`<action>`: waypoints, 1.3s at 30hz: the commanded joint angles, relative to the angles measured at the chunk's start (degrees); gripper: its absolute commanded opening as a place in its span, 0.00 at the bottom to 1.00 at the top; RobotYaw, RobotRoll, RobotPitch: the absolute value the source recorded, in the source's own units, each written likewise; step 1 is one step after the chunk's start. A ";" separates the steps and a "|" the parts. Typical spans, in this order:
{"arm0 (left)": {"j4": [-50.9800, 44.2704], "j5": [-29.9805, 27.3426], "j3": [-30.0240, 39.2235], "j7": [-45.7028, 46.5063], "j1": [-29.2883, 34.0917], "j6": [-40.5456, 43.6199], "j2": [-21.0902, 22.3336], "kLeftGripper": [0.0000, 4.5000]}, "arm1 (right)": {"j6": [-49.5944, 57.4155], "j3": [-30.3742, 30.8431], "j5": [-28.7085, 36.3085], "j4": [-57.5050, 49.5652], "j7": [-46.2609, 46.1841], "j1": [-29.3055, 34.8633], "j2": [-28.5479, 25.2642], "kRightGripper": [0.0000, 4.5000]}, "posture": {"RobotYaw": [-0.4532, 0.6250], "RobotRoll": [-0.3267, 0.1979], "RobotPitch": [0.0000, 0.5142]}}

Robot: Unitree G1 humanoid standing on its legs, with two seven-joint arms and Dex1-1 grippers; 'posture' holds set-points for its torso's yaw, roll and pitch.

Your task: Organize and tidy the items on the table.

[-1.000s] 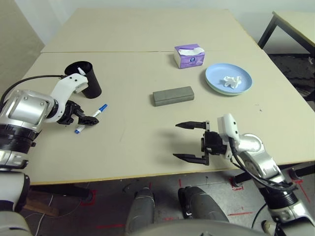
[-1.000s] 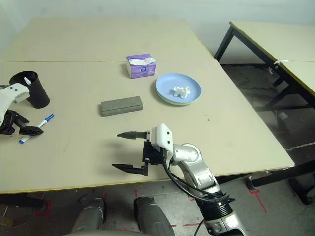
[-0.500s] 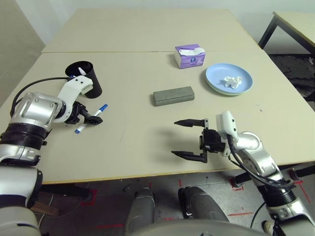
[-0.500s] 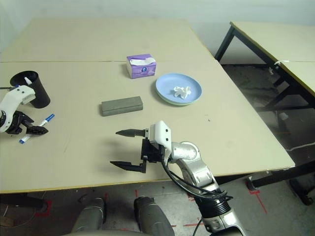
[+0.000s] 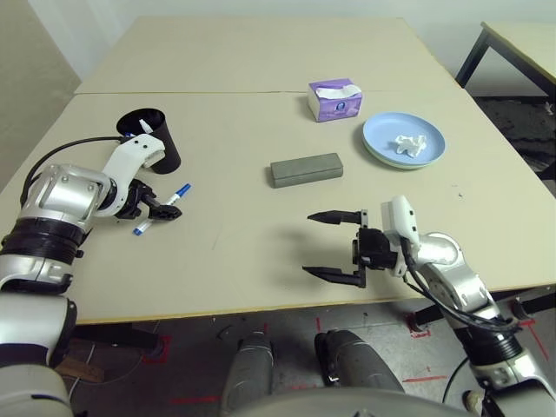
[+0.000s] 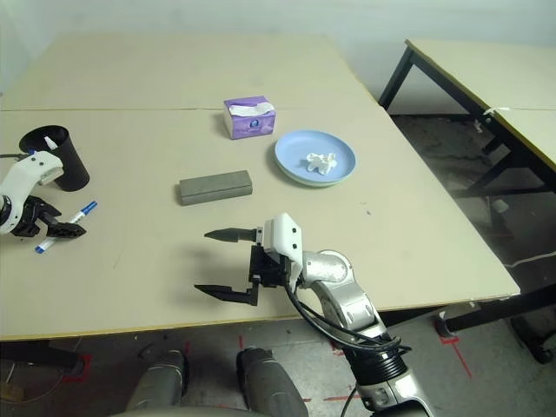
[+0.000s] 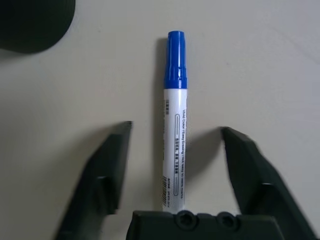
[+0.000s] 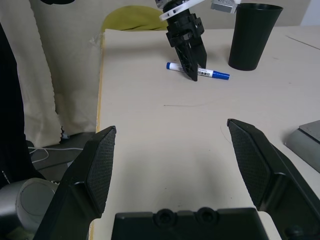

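At the left of the head view, the left gripper (image 7: 172,150) has its fingers apart around the blue-capped marker pen (image 7: 174,135) lying on the table (image 5: 243,174), not pinching it, while the right gripper (image 5: 334,246) hangs wide open and empty at the lower middle.

Marker pen (image 7: 174,150) print, seemingly illegible

Counted on the desk (image 5: 243,252): one blue-capped marker pen (image 5: 161,208), one black cup (image 5: 155,137), one grey case (image 5: 305,169), one tissue box (image 5: 334,98), one crumpled tissue (image 5: 408,143), stacked plates (image 5: 382,139) (number unclear).
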 commanded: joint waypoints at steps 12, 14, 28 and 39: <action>-2.74 0.10 -0.88 -4.81 2.38 -0.05 1.03 0.06 | 2.22 0.09 -0.05 -0.23 -1.71 0.01 0.17 1.00 | 0.34 0.62 0.25; -6.01 -1.03 -0.73 -7.47 3.93 0.06 2.33 0.06 | 3.27 -0.21 0.16 -0.47 -2.81 0.25 0.39 1.00 | 0.35 0.62 0.25; -26.08 -19.30 25.57 -1.58 15.18 10.14 -1.61 0.06 | 10.74 -3.05 -1.85 -1.19 -16.70 1.40 2.44 1.00 | 0.37 0.62 0.25; -30.98 -29.53 47.75 19.05 7.88 8.40 -11.83 0.06 | 12.70 -4.15 -2.71 1.63 -21.19 -1.19 3.72 1.00 | 0.41 0.62 0.23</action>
